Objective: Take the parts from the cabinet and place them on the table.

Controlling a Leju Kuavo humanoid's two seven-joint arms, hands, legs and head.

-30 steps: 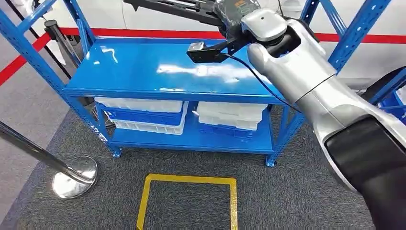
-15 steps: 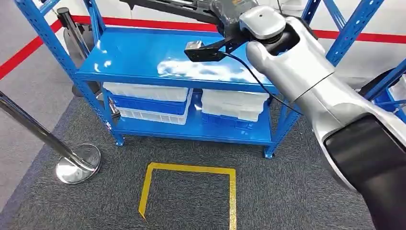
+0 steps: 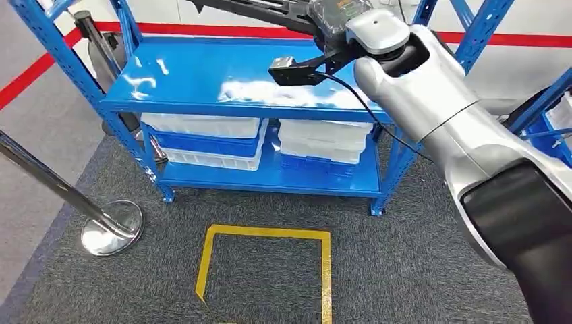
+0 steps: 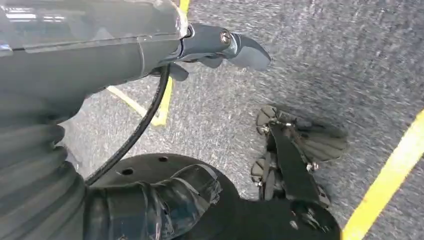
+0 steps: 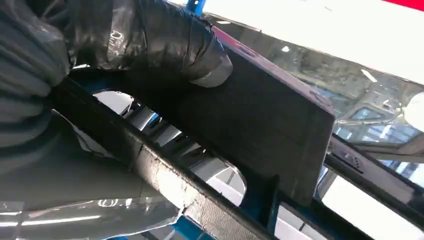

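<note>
The right hand point(image 3: 324, 20) is gripping a long black part point(image 3: 253, 10), its fingers point(image 5: 150, 45) wrapped over the flat dark body of it in the right wrist view. The part is being held high above the top shelf of the blue rack point(image 3: 222, 84), not touching it. Its long axis is running roughly level and across the head view, the free end pointing toward the robot's left, the gripped end at the hand.

The left hand point(image 4: 220, 47) is hanging down over the grey carpet point(image 4: 325, 60); it is holding nothing, its fingers looking loosely apart.

Judged step: carrying, with the part already lifted out and the set-down not yet done. No bench is in sight, so the next move probably calls for turning the body away from the rack and finding the bench while keeping the part level. The long free end is likely to swing wide on a turn; the blue rack uprights point(image 3: 485, 30) and the chrome barrier post point(image 3: 108, 233) are near.

White and blue trays point(image 3: 206, 142) are sitting on the lower shelf.
</note>
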